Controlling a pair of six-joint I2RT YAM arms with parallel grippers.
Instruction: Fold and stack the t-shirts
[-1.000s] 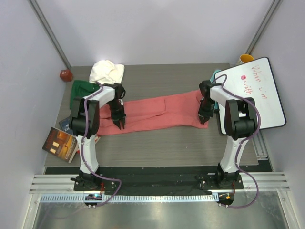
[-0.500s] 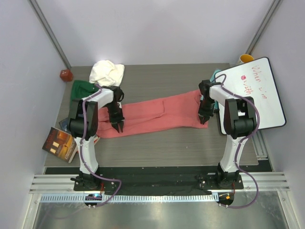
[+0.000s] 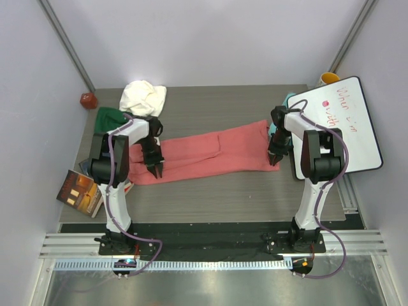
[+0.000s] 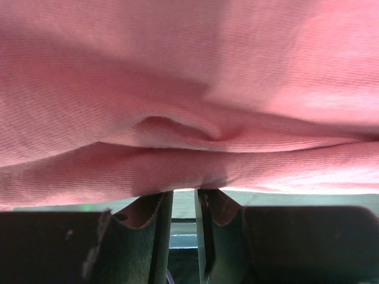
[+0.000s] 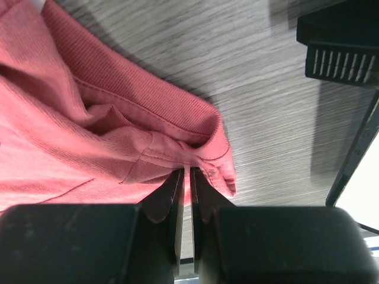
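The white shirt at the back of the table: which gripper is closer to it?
The left. The left gripper pinches the pink shirt just in front of the white shirt; the right gripper holds its other end, far off to the right.

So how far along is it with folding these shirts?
Early days. Under way: the salmon-pink shirt looks folded into a long band across the table, nothing stacked. In hand: the left gripper and right gripper each pinch one end of it. Left: the cream-white shirt and dark green shirt lie crumpled at the back left.
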